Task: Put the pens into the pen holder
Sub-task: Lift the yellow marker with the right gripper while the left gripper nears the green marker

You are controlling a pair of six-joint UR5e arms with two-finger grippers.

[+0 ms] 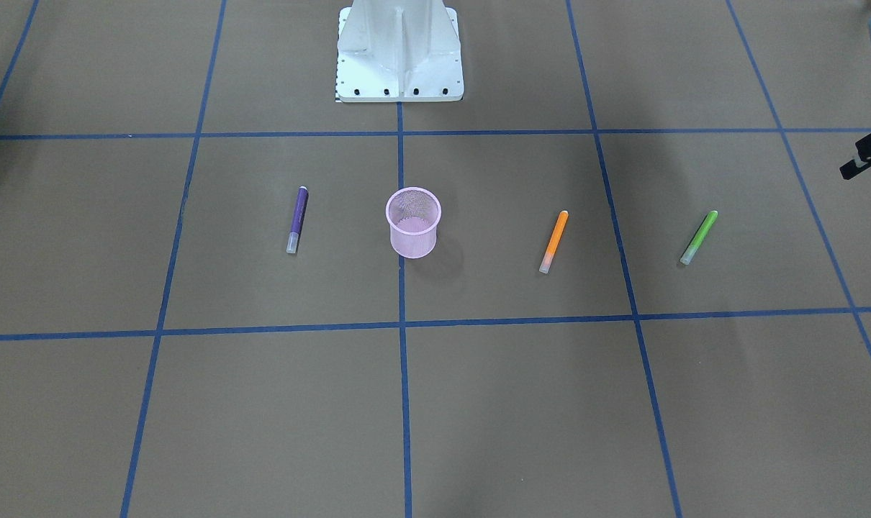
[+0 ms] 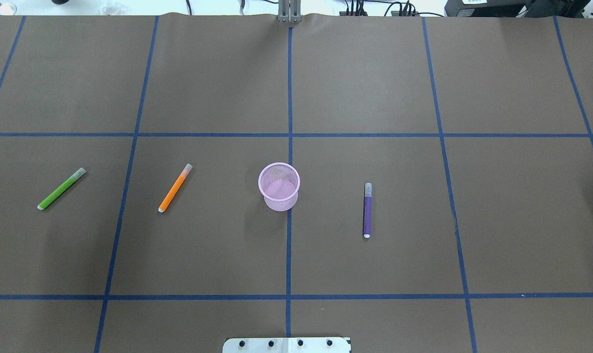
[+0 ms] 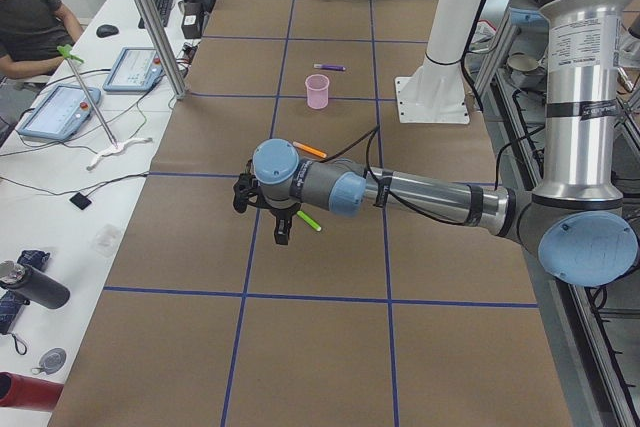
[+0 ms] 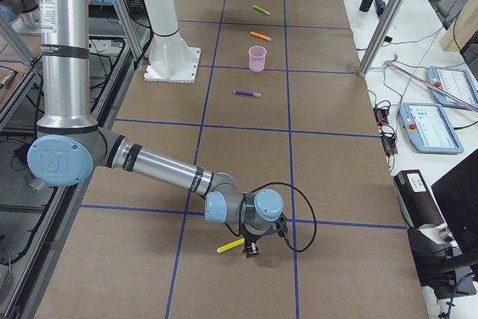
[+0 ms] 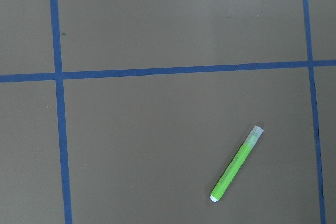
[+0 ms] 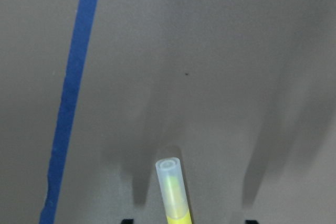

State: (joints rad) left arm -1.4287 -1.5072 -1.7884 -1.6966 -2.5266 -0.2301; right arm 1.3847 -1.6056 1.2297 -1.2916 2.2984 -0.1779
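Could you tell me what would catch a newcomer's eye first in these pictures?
The pink pen holder stands empty on the central tape line, the purple pen lying to the robot's right, the orange pen and green pen to its left. Far off, the right pincer straddles the yellow pen.

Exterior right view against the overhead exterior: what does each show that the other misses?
Only exterior right: the right arm, its tool low at the yellow pen. Only overhead: the pen holder's inside, with no pen in it. Both: the purple pen, orange pen and green pen lying on the table, apart from the holder.
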